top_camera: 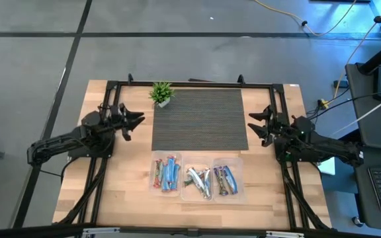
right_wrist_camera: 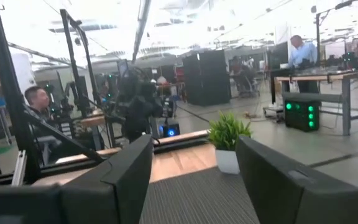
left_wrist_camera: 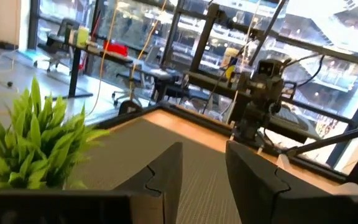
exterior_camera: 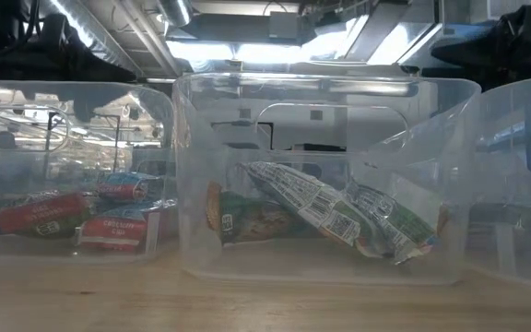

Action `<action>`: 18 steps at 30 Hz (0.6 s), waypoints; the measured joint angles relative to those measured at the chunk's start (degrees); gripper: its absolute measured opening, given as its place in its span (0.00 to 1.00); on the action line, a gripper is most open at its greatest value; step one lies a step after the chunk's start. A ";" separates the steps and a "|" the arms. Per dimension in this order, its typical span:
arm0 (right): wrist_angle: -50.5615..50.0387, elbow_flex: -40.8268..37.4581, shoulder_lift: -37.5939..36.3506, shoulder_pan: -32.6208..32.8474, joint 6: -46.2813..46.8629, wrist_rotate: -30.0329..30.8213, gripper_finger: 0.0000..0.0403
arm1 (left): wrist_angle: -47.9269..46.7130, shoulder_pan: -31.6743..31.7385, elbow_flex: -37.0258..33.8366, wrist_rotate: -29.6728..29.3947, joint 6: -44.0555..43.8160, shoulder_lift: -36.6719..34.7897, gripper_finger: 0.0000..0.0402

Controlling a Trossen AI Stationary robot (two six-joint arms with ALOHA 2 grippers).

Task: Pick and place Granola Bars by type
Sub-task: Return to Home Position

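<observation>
The granola bars lie in three clear bins along the table's near edge. The left bin (top_camera: pixel 166 173) holds red-brown and blue bars (exterior_camera: pixel 109 214), the middle bin (top_camera: pixel 198 181) holds silver-white bars (exterior_camera: pixel 325 214), and the right bin (top_camera: pixel 226 180) holds blue and dark purple bars. My left gripper (top_camera: pixel 136 121) hovers open at the left edge of the dark mat (top_camera: pixel 200 119), its fingers pointing toward the table's right. My right gripper (top_camera: pixel 255 124) hovers open at the mat's right edge, pointing toward the table's left. Neither holds anything.
A small green potted plant (top_camera: pixel 161 92) stands at the mat's far left corner, also seen in the wrist views (left_wrist_camera: pixel 30 143) (right_wrist_camera: pixel 227 140). A black frame (top_camera: pixel 190 83) runs around the table. People are in the room behind the table (right_wrist_camera: pixel 36 99).
</observation>
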 joint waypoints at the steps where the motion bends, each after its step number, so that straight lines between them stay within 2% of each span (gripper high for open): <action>1: -0.05 0.02 -0.04 0.00 -0.02 0.00 0.58 | -0.16 0.00 -0.26 -0.18 -0.16 0.00 0.29; 9: -2.45 0.09 -0.04 -0.02 -0.36 0.02 0.58 | -2.55 0.01 -0.78 -2.14 3.00 0.13 0.28; 18: -11.73 0.11 -0.02 -0.02 -1.65 2.11 0.58 | -2.55 0.00 -0.78 -2.39 4.50 0.13 0.28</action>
